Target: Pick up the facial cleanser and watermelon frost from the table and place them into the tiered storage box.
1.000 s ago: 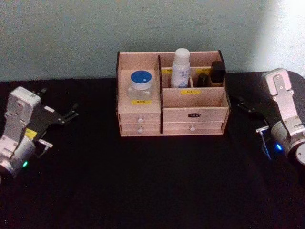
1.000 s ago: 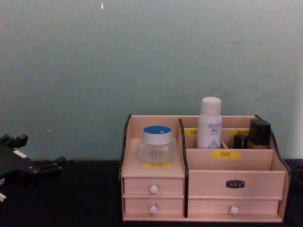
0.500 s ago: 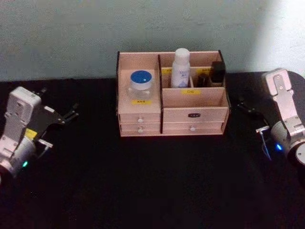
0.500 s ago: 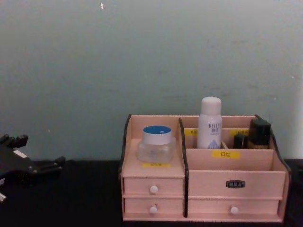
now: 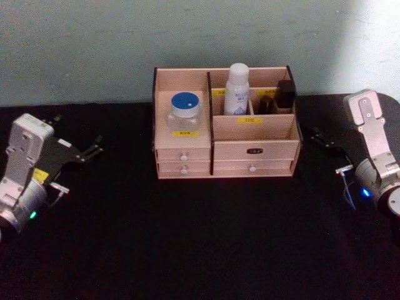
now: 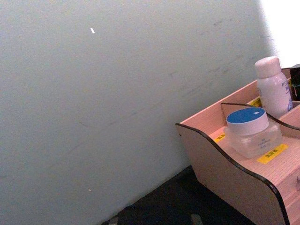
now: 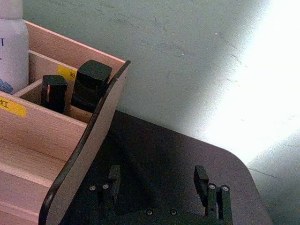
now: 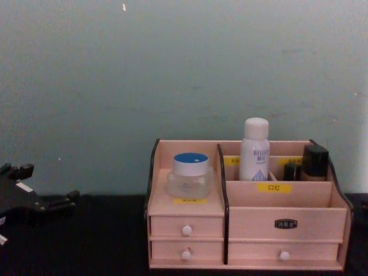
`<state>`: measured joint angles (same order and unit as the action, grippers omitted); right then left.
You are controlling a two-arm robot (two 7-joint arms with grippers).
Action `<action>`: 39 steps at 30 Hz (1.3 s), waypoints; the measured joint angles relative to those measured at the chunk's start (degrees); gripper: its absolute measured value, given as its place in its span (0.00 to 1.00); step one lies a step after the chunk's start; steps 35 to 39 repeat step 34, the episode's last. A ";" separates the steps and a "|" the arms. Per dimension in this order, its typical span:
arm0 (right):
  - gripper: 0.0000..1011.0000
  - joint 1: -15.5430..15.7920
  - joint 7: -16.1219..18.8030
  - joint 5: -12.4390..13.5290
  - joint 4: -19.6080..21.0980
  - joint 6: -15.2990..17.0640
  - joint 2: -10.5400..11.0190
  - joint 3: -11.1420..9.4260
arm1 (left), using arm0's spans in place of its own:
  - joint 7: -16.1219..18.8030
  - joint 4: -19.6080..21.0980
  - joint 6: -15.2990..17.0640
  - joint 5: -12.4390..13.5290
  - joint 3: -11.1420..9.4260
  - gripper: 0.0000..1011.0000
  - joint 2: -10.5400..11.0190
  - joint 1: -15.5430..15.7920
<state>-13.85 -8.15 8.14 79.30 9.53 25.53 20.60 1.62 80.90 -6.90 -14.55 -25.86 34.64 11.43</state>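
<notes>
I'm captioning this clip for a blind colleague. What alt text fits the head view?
A wooden storage box on a black table holds a white bottle upright in a back compartment and a blue-lidded jar on its left shelf. The left gripper and right gripper sit apart from the box on either side, holding nothing.

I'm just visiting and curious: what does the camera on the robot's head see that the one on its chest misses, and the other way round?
Head view alone: the right hand, open, held above the black table right of the tiered storage box, and the wide table top in front of it.

Chest view alone: the box straight on from a low angle, with the facial cleanser rising above its back wall.

Both: the left hand, open, left of the box; the watermelon frost on the box's left shelf; the cleanser in a back compartment; two small black containers beside it; the drawers' white knobs.
</notes>
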 joint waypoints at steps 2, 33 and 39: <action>0.99 0.00 0.00 0.00 0.00 0.00 0.00 0.00 | 0.00 0.00 0.00 0.00 0.00 0.99 0.00 0.00; 0.99 0.00 0.00 0.00 0.00 0.00 0.00 0.00 | 0.00 0.00 0.00 0.00 0.00 0.99 0.00 0.00; 0.99 0.00 0.00 0.00 0.00 -0.01 0.00 0.00 | 0.00 0.00 -0.01 0.00 0.00 0.99 0.00 0.00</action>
